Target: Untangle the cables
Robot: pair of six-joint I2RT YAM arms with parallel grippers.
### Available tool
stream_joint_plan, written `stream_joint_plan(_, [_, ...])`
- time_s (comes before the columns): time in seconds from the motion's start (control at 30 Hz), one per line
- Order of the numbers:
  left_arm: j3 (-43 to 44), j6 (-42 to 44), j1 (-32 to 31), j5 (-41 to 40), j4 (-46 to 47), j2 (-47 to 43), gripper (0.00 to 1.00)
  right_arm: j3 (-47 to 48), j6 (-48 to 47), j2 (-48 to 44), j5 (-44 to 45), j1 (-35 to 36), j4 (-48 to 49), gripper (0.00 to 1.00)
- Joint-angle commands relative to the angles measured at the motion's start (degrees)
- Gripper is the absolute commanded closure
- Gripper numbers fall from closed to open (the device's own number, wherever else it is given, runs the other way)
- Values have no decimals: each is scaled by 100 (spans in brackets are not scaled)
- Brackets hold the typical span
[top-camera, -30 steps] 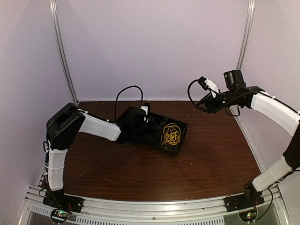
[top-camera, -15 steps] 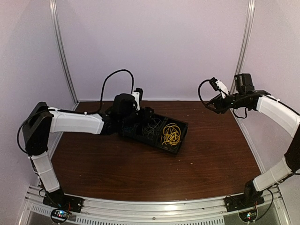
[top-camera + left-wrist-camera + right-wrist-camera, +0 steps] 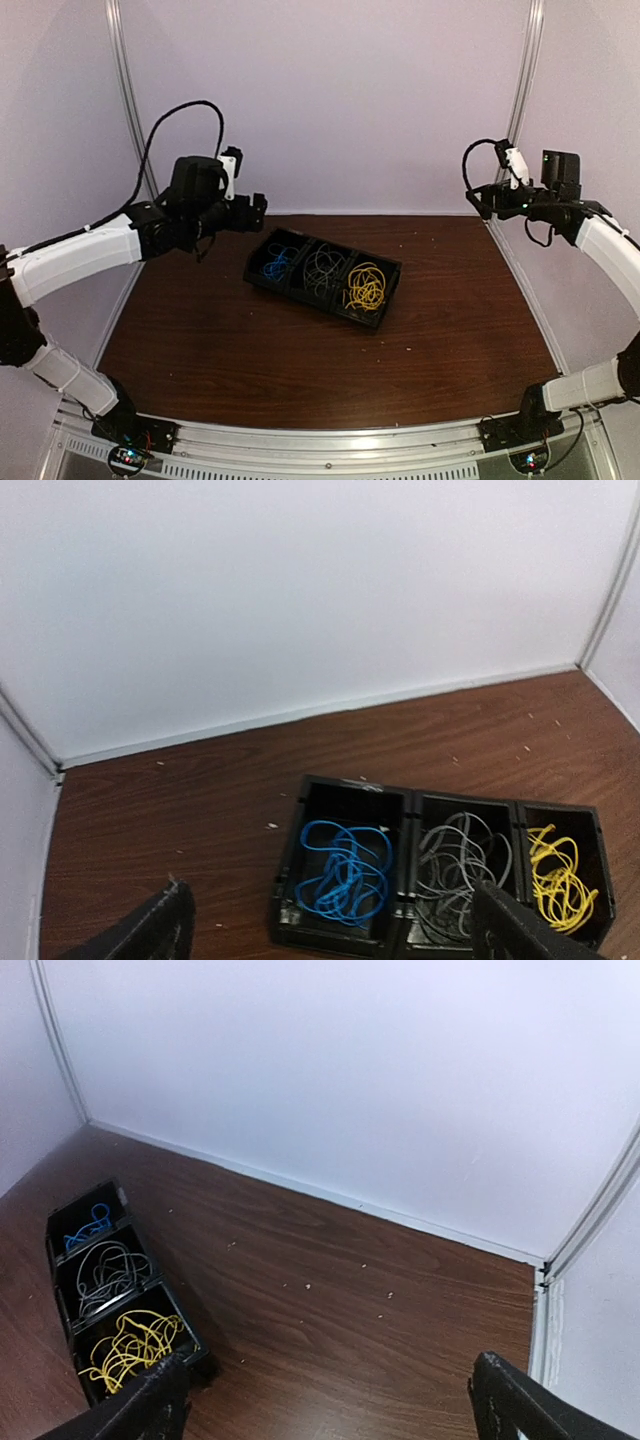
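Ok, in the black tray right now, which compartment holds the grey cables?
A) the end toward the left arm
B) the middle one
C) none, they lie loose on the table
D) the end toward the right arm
B: the grey cables sit in the middle compartment of the tray, between the blue cables and the yellow cables.

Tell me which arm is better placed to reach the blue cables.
Left, probably: the left pincer, open, hovers near the tray end holding the blue cables; the right pincer sits much farther off, beyond the yellow cables.
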Motion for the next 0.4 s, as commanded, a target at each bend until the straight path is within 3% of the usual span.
stream_joint_plan(0.0, [-247,-34,369,-1149,-349,-985,2,-350,753,-450,1167,-44,851,0])
stream_joint_plan(0.07, [-432,-291,627,-1450,-333,-1397,2,-238,817,-492,1493,-54,785,0])
stream_joint_plan(0.17, [-612,-460,1079,-1154,-384,-1764,2,71,852,-511,1661,-53,520,0])
stream_joint_plan(0.37, [-932,-24,1337,-911,-229,-1793,2,-39,806,-756,1431,-53,539,0])
